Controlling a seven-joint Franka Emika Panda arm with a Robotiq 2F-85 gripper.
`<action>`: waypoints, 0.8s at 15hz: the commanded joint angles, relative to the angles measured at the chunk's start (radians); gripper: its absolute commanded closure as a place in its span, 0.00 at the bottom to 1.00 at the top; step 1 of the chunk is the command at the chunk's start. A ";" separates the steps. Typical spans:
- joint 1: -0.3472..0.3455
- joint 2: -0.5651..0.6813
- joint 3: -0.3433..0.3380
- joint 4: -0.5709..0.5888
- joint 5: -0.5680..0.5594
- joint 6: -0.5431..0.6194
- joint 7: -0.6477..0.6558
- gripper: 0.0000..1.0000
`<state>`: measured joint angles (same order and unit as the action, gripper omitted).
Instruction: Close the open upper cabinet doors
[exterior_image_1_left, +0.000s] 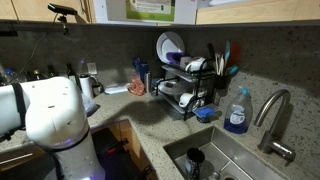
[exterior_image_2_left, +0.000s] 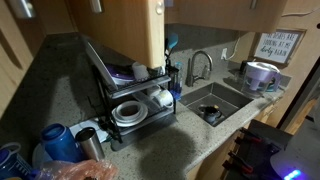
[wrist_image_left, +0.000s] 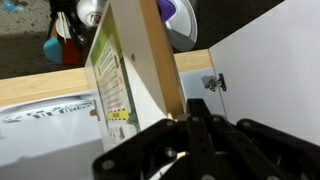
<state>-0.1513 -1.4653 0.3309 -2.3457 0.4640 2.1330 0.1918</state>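
Currently my pincer (wrist_image_left: 188, 122) has its jaws fully closed on nothing. In the wrist view its tips sit right at the free edge of the open upper cabinet door (wrist_image_left: 152, 60); whether they actually touch the wood I cannot tell. That door is high above the dish rack (exterior_image_2_left: 108, 95). In an exterior view the same door (exterior_image_2_left: 115, 30) hangs over the rack, swung out from the wall into the room.

Its long axis runs up and down, and the panel points away from the cabinet front. From the wrist I therefore meet its thin honey-brown edge almost head-on, and the face carrying a paper label (wrist_image_left: 110, 85) falls away to one side of the tips. On the other side of the edge is a white panel with a hinge (wrist_image_left: 213, 82). I cannot tell whether that is the cabinet's inside or another door's inner face.

The move turns on this, I judge: the tips are at the edge, not on a broad face. A push along the panel would do nothing, so it must go broadside, swinging the door back toward the wall above the rack.
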 joint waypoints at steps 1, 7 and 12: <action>0.023 0.006 -0.030 0.002 -0.092 0.026 0.050 1.00; 0.018 -0.008 -0.104 0.005 -0.201 0.023 0.059 1.00; -0.001 -0.024 -0.174 -0.004 -0.274 0.015 0.059 1.00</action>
<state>-0.1314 -1.4900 0.1899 -2.3389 0.2381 2.1334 0.2297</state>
